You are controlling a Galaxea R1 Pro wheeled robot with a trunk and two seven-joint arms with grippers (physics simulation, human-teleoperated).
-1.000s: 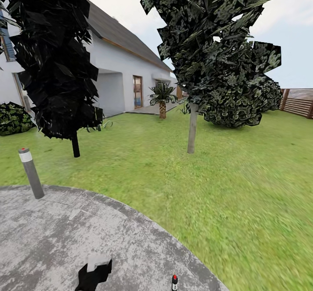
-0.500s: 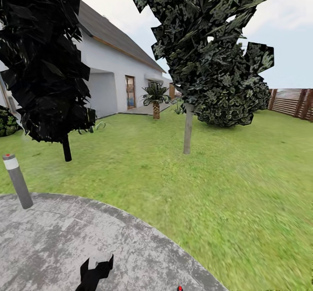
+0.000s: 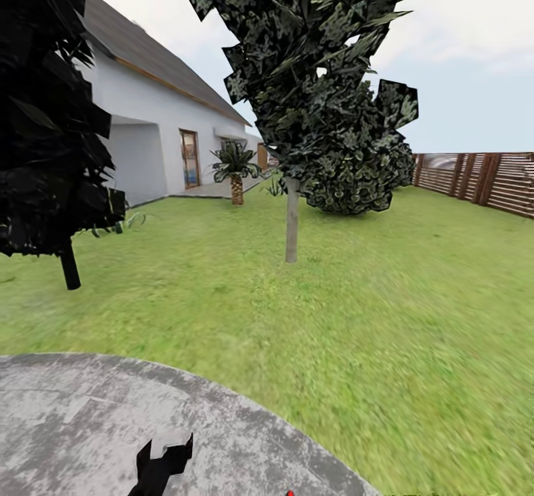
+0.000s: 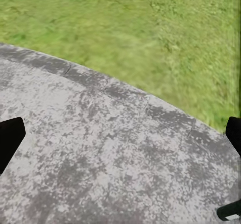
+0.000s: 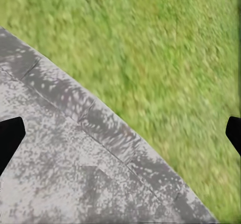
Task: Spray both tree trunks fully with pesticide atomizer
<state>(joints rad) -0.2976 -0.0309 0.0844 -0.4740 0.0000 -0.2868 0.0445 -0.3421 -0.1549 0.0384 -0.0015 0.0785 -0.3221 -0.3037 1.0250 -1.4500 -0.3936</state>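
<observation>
Lawn (image 3: pixel 386 311) wide, green, bounded by slat fence (image 3: pixel 482 179) far right. White house (image 3: pixel 148 133) behind. Tree (image 3: pixel 319 73) mid-lawn, bare grey trunk (image 3: pixel 291 222) upright. Dark conifer (image 3: pixel 44 110) left. Round stone patio (image 3: pixel 96 422) near. Left pincer (image 4: pixel 120 148) spread wide over patio, empty. Right pincer (image 5: pixel 120 138) likewise spread, empty. Sprayer (image 3: pixel 289 493): red tip at patio edge, bottom frame.

White house (image 3: pixel 141 129) with grey roof upper left, slat fence (image 3: pixel 482 179) far right, small palm (image 3: pixel 236 173) by door. Lawn (image 3: pixel 386 296) everywhere, mottled concrete pad (image 3: pixel 89 422) bottom left. Hazy daylight sky.
</observation>
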